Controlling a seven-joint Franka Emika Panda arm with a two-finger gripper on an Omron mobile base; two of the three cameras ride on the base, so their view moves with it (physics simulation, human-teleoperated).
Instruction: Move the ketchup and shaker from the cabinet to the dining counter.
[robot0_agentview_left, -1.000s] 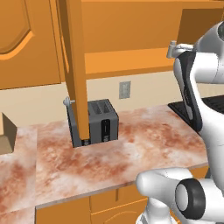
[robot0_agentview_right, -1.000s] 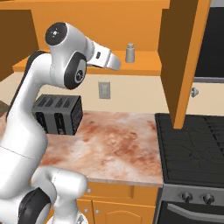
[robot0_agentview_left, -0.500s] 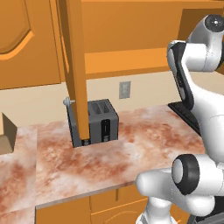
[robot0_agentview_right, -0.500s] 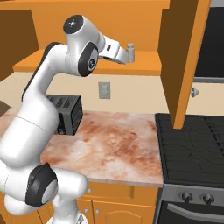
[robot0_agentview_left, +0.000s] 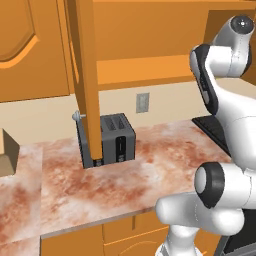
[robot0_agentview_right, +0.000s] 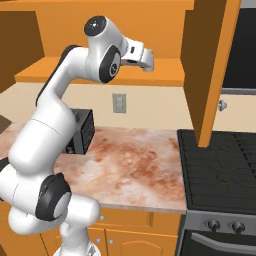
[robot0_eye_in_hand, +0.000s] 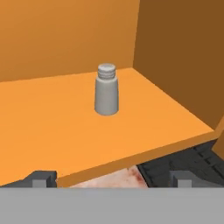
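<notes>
I saw the shaker (robot0_eye_in_hand: 106, 91) standing upright on the orange shelf (robot0_eye_in_hand: 52, 127) inside the cabinet (robot0_eye_in_hand: 175, 48), toward the shelf's right end and near the cabinet's side wall, a little back from the front edge. My tool (robot0_eye_in_hand: 112, 178) sat just outside that front edge, level with the shelf and aimed at the shaker, with its jaws spread wide and nothing between them; the two dark fingertips (robot0_eye_in_hand: 43, 178) stood well apart from the shaker. In the right base view the arm reached up to the shelf, the hand at its front lip. Both cabinet doors (robot0_agentview_left: 84, 75) hung open. Below the shelf I could see the marble tabletop (robot0_agentview_right: 135, 165) carrying a grey toaster (robot0_agentview_left: 111, 140), a wall outlet (robot0_agentview_right: 119, 103) behind it, and a black stove (robot0_agentview_right: 220, 170) at its right.
</notes>
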